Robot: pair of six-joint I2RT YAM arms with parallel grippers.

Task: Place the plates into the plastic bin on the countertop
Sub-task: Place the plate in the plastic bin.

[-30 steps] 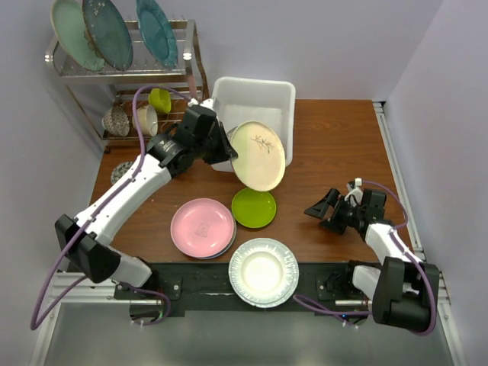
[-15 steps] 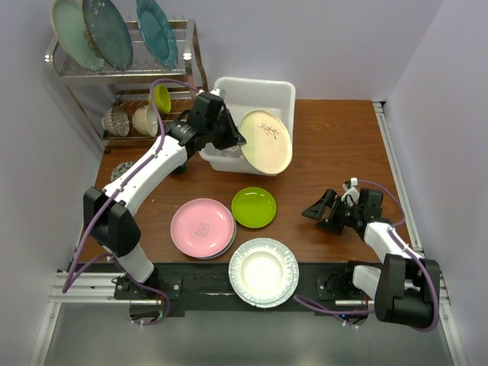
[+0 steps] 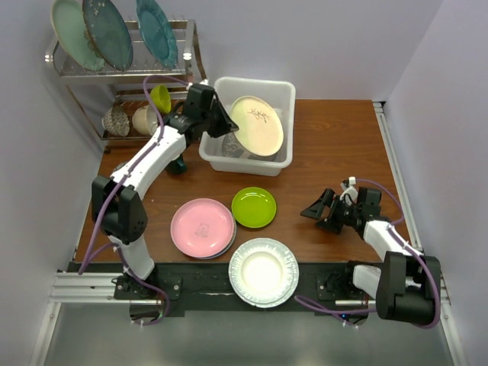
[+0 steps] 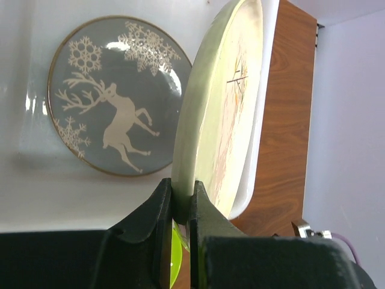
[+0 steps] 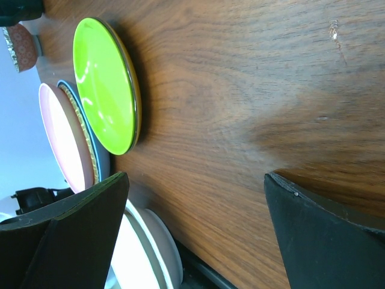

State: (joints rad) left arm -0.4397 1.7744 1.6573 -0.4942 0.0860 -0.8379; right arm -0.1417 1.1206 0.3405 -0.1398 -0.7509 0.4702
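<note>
Left hand [image 4: 182, 194]: one cream plate [image 4: 218, 102]; bin [image 3: 255, 81]: one grey plate [image 4: 114, 96].

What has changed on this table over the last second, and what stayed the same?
The left gripper, still clamped on the cream plate, carried it away from the robot, from the near edge of the plastic bin to above its inside, over the grey deer plate. Nothing was released. The right gripper stayed open; the pink plate, lime green plate and white fluted plate did not move.
</note>
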